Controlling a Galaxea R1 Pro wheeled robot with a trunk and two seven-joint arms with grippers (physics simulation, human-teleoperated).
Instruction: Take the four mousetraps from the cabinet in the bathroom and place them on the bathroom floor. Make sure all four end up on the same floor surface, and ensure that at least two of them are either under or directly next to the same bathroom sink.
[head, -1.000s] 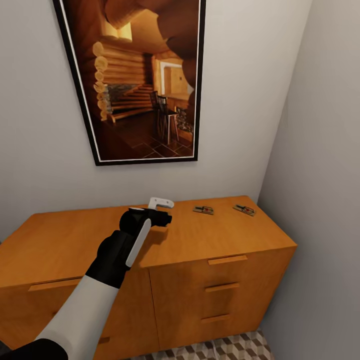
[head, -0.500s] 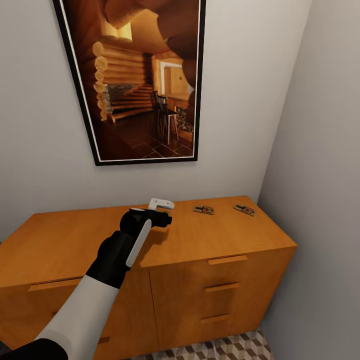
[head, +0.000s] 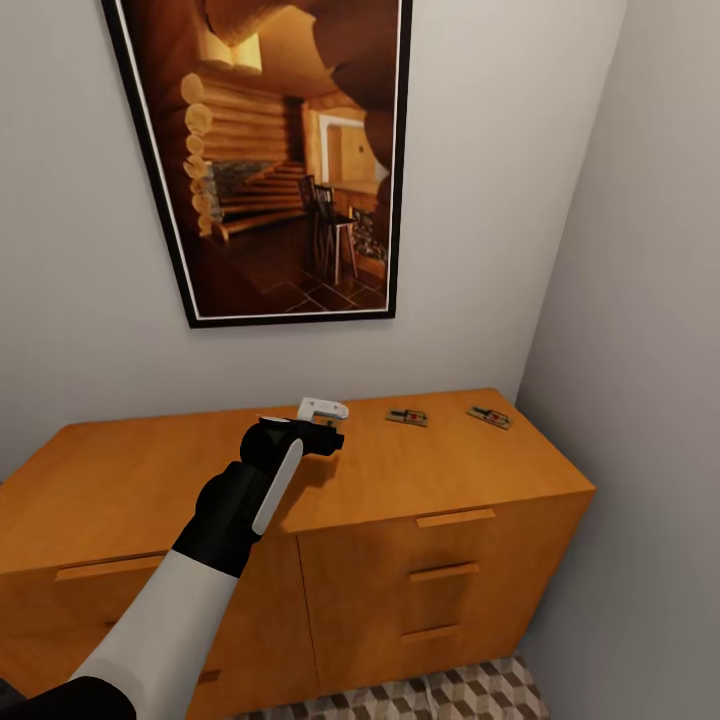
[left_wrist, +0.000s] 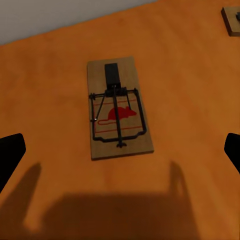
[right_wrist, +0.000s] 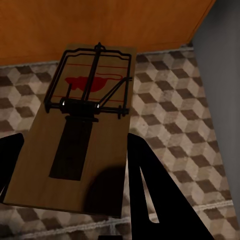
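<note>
Mousetraps lie on the flat top of the orange-brown cabinet in the head view: one mousetrap right of the left gripper, and a second mousetrap further right, near the corner where the back wall meets the side wall. Both are small, flat, brown wooden rectangles with dark wire and a red mark. The left arm reaches over the cabinet top with its gripper hovering above the wood, well short of those two traps. A large framed picture of a log-cabin interior hangs on the wall above. A strip of cube-patterned bathroom floor shows at the cabinet's foot.

From the left wrist camera, a third mousetrap rests flat on the cabinet top, its wire bar and red mouse print clear on the wood. It sits between the two dark fingertips, which stand wide apart and touch nothing. Another trap's corner peeks in at the picture's edge.

From the right wrist camera, a fourth mousetrap is held above the cube-patterned tiles, in front of the cabinet's wooden face. The right gripper has its jaws clamped on the trap's long sides, dark fingers pressed against either edge.
</note>
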